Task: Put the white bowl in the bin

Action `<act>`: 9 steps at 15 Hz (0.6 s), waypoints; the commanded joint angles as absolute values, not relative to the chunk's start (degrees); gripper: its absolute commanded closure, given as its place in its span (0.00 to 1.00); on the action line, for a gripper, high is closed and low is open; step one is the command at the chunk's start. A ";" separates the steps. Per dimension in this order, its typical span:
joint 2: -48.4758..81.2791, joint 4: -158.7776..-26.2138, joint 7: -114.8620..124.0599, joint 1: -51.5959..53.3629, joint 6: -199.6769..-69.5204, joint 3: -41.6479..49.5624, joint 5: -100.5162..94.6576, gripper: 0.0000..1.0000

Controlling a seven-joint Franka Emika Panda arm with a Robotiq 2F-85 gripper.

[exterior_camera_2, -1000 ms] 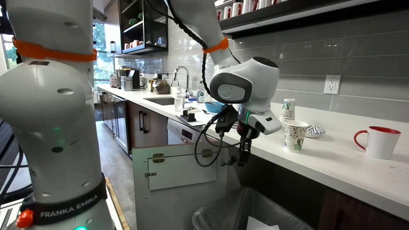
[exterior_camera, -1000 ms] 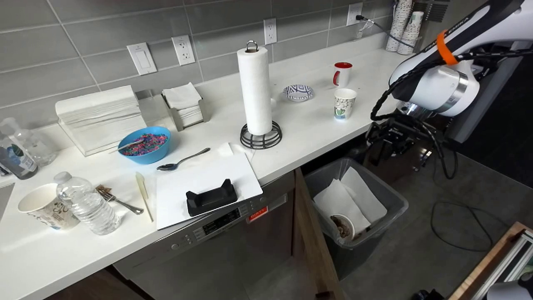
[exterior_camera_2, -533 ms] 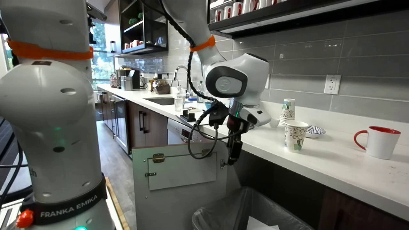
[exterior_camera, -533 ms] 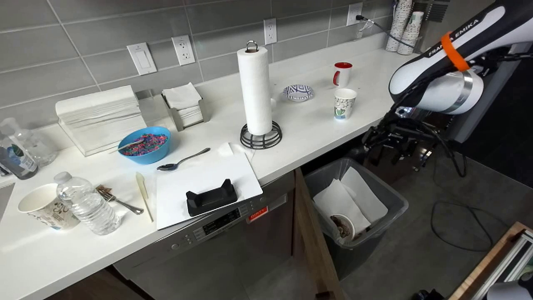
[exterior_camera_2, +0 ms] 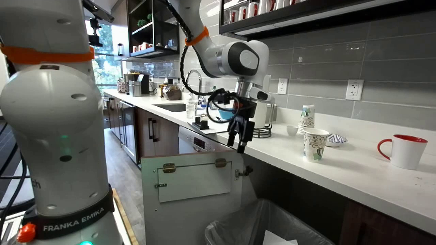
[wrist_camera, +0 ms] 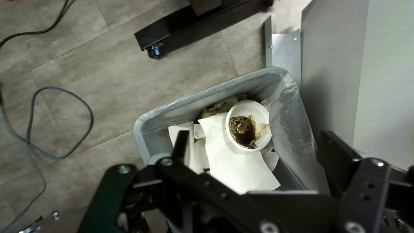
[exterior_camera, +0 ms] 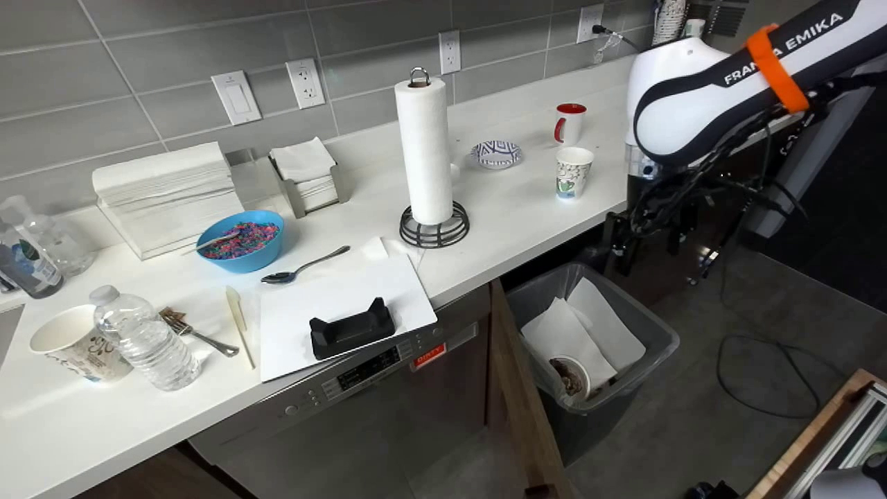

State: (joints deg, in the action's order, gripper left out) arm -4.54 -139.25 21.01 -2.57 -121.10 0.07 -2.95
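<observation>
Bowl from claw: In the wrist view we saw the small, round white bowl with a dark brown inside [wrist_camera: 257, 111] framed between the two fingers [wrist_camera: 181, 142] of the black claw [exterior_camera_2: 236, 147], slightly toward 12 o'clock of their midpoint. It lay well beneath them and touched neither, and we judged that the coming move turned on that gap.
Bowl in bin: We found it inside the dark grey, rectangular waste bin [exterior_camera: 603, 419], which in an exterior view lay at about 7 o'clock from the claw. Within the mouth, the bowl also sat toward 7 o'clock there, apparently touching the flat white paper sheets [wrist_camera: 239, 168].
Bowl axis: Round as it was, it offered us no long axis; its tilt we could not settle.
Arm: We saw only one, so none was nearer.
Claw: Its fingers stood wide apart, with nothing held.
Bin task: We took it as done.
Next move: We reckoned on a lift away, clear of the white patterned paper cup [exterior_camera: 573, 173], which stood on the white worktop [exterior_camera: 499, 222] between 10 and 11 o'clock from the claw in an exterior view.
</observation>
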 commanded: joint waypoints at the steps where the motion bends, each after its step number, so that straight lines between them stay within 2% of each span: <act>1: -2.40 -130.26 17.96 -0.94 -110.50 -1.54 -9.08 0.00; 6: 0.78 -121.86 11.64 0.64 -104.45 -2.65 -13.52 0.00; 9: 1.24 -121.13 11.59 0.61 -109.97 -2.10 -12.36 0.00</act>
State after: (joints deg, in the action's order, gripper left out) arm -0.64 -123.00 12.23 0.40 -106.83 -2.70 -12.26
